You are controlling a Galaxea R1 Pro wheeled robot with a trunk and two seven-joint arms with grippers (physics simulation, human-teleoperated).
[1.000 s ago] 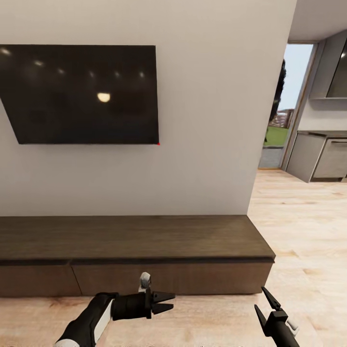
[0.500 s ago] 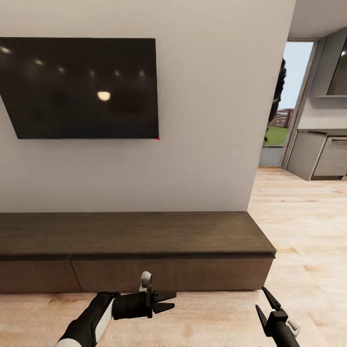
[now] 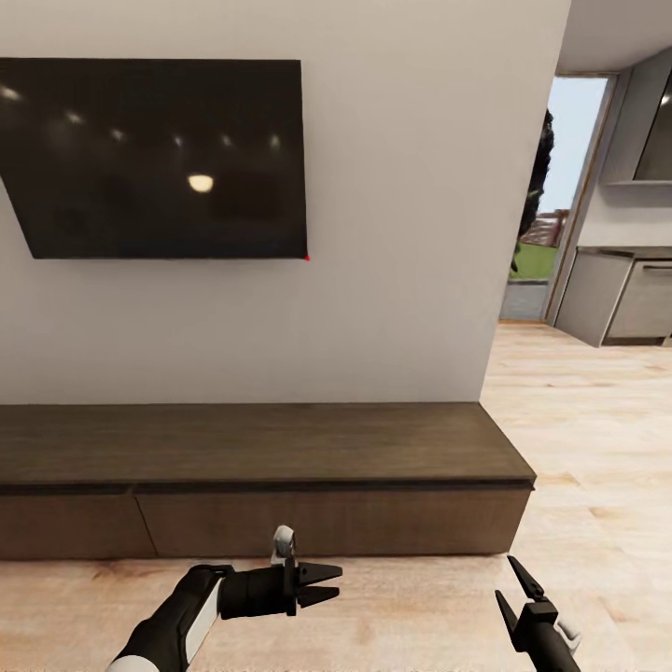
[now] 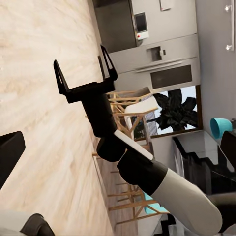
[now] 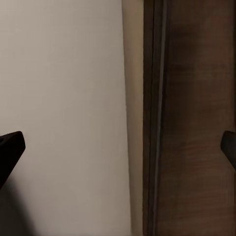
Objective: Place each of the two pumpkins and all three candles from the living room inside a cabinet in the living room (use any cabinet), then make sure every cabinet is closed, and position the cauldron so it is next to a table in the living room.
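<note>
While facing the cabinet (image 3: 261,448) along the wall, fronts shut, under a dark television (image 3: 159,159). Left end effector (image 3: 329,583) and right end effector (image 3: 511,590) both spread, empty. Best opened squarely, by a front's edge.

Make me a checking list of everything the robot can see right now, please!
Surface: cabinet top is bare dark wood; pale wooden floor in front.
Job's things: the cabinet's flat fronts look closed.
Clutter: nothing seen.
Grippers: left hand open, holding nothing, low in front of the cabinet; right hand open, holding nothing, over the floor.
Cables: nothing seen.
Surroundings: dark TV on the white wall above the cabinet; doorway at right showing greenery outside; grey kitchen units beyond.
</note>
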